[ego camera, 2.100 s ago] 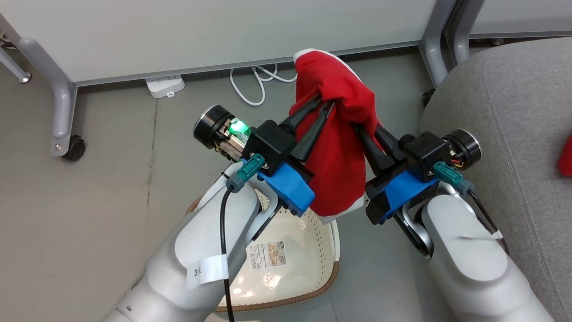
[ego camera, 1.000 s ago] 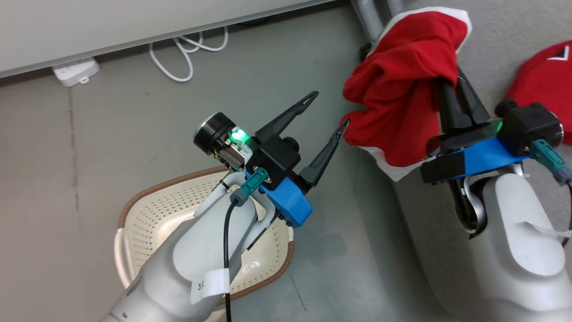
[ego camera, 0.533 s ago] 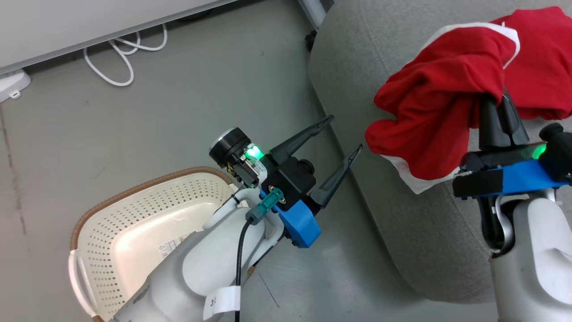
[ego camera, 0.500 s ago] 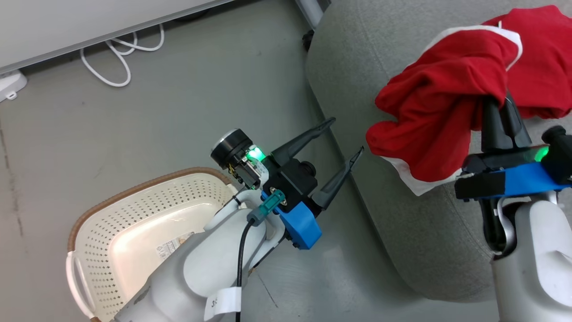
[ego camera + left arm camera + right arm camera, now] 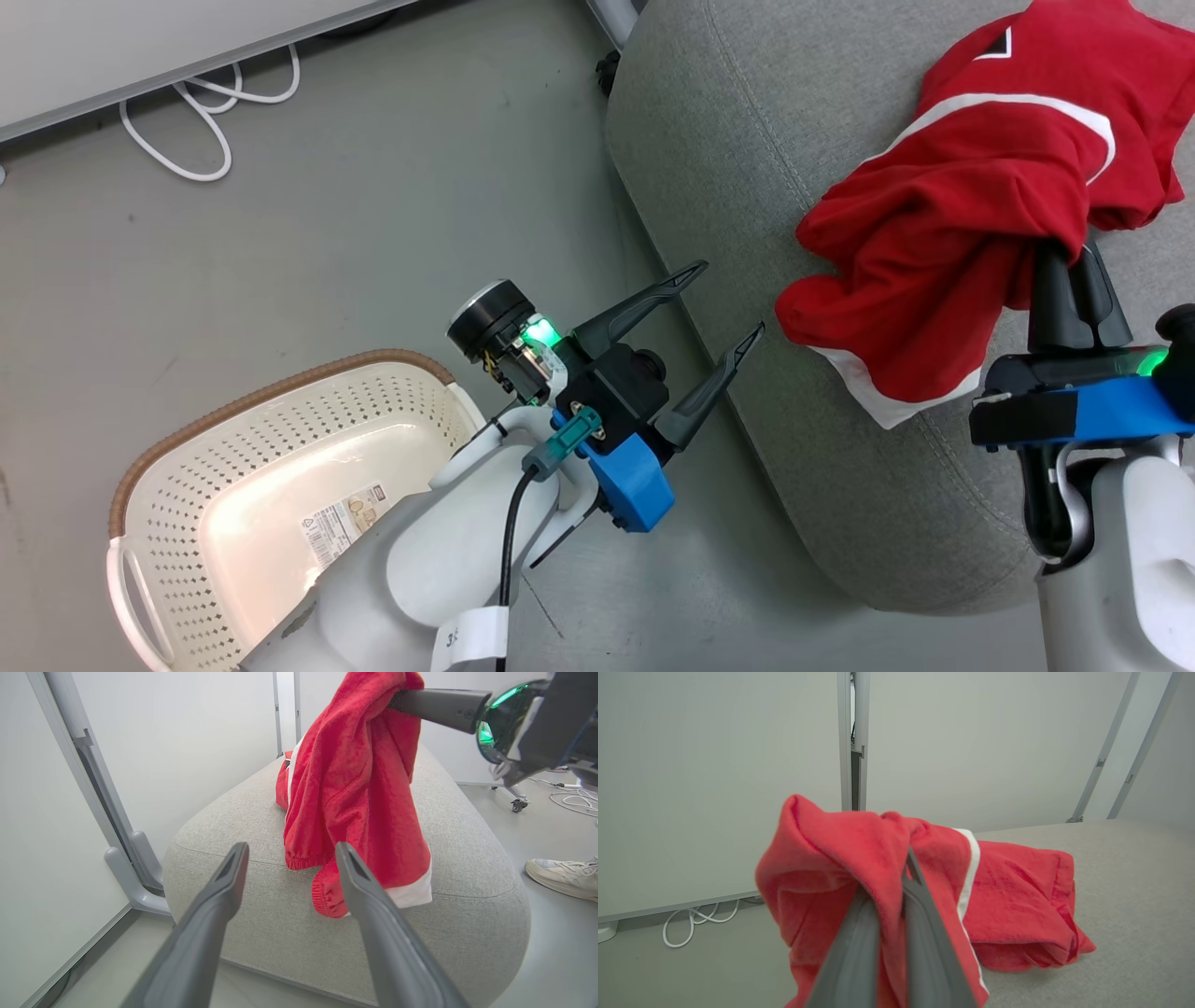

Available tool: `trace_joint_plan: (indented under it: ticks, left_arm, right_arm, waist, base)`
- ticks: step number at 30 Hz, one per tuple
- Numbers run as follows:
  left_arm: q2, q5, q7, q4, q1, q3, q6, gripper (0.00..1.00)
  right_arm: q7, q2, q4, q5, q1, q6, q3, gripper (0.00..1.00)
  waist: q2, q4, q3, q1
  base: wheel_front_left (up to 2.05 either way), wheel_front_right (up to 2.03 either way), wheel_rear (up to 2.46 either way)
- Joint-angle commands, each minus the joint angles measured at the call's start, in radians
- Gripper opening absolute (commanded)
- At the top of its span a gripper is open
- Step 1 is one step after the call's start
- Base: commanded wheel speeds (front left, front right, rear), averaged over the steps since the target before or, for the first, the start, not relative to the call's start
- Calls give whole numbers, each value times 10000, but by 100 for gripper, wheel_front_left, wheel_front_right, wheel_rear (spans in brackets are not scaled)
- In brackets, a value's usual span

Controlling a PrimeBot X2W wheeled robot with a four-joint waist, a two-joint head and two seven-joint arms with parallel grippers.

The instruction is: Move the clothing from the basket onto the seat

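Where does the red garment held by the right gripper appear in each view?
Head view: the garment is at the right, above the edge of the seat.
Left wrist view: top centre, hanging in front of the seat.
Right wrist view: centre, pinched by the right gripper.
Shared landmark: the grey seat.

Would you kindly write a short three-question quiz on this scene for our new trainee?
1. True or false: the left gripper is open and holds nothing.
2. The right gripper is shut on: A) a red garment; B) a basket handle; C) a white cable.
3. What does the other red garment lie on?
Key: 1 true; 2 A; 3 the grey seat.
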Motion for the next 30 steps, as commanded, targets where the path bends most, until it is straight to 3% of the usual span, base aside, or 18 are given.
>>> trace_joint_plan:
  ticks: [1,5,13,21,30]
  left_arm:
    - [62,-10,-48,11,-15,12,-14,100]
    - [115,-6,-48,-62,-141,69,4,100]
    - [392,93,-37,-269,-443,169,144,100]
    - [788,329,191,-707,-1014,175,196,100]
    - [1042,613,459,-1350,-1803,172,214,100]
  right_arm:
    - [-37,45,-26,-32,-51,1,13,0]
    - [-37,-21,-155,-122,-563,1,156,0]
    - [-39,-856,-796,-105,-2316,1,-156,0]
    - [-37,-2130,-970,16,-4445,1,-2096,0]
    - [-36,-3948,526,365,-5212,1,-3717,0]
  waist:
    - [0,-10,22,0]
    - [0,-49,117,0]
    - [0,-93,815,0]
    - [0,8,2056,0]
    - [0,295,3488,0]
  base:
    - [0,0,0]
    - [0,0,0]
    - [0,0,0]
    - [0,0,0]
    - [0,0,0]
